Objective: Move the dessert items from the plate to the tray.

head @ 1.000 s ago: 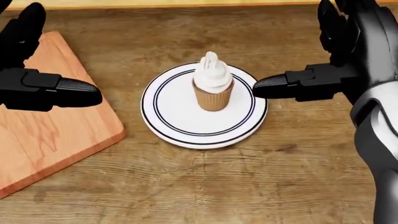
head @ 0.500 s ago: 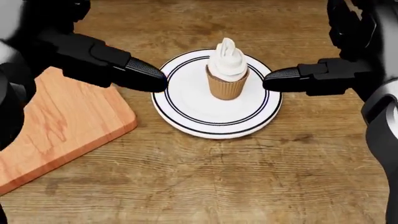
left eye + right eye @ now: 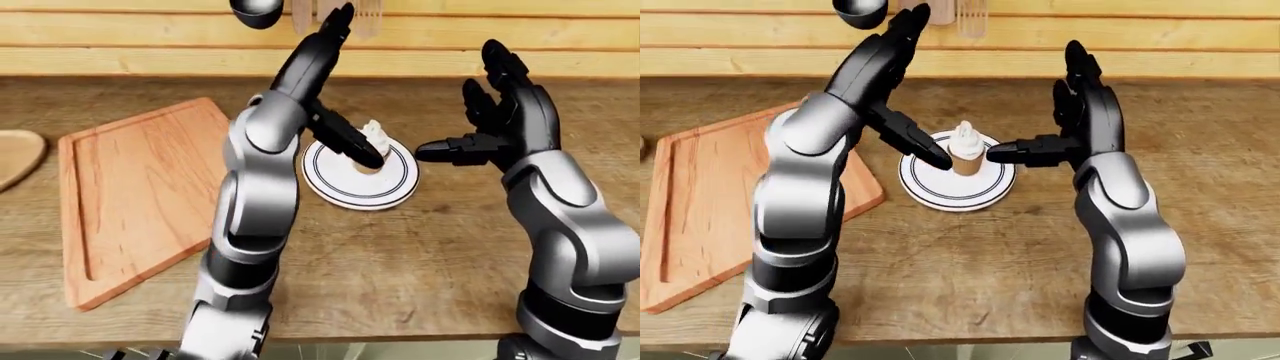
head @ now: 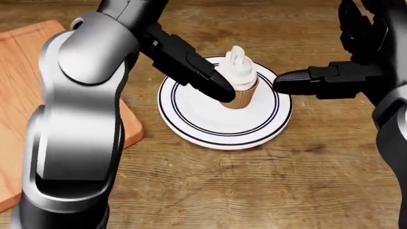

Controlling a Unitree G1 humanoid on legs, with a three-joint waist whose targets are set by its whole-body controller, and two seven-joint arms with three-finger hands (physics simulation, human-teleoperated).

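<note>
A cupcake (image 4: pixel 240 86) with white swirled frosting stands upright on a white plate (image 4: pixel 216 125) with dark rings. My left hand (image 3: pixel 925 88) is open, fingers pointing up. Its thumb tip (image 4: pixel 219 90) hovers above the cupcake's left side. My right hand (image 3: pixel 1038 105) is open too, on the cupcake's right. Its thumb (image 4: pixel 299 80) points at the cupcake with a small gap between them. The wooden tray (image 3: pixel 140 187) lies to the left of the plate, partly behind my left arm in the head view.
Everything sits on a wooden counter (image 3: pixel 420 255) whose near edge runs along the bottom of the eye views. A plank wall with hanging utensils, among them a dark ladle (image 3: pixel 257 9), rises at the top. A pale wooden object (image 3: pixel 15 154) shows at far left.
My left arm has swung right from above the tray to the plate, and its thumb now hovers above the cupcake's left side. The right hand has hardly moved. The view has shifted slightly.
</note>
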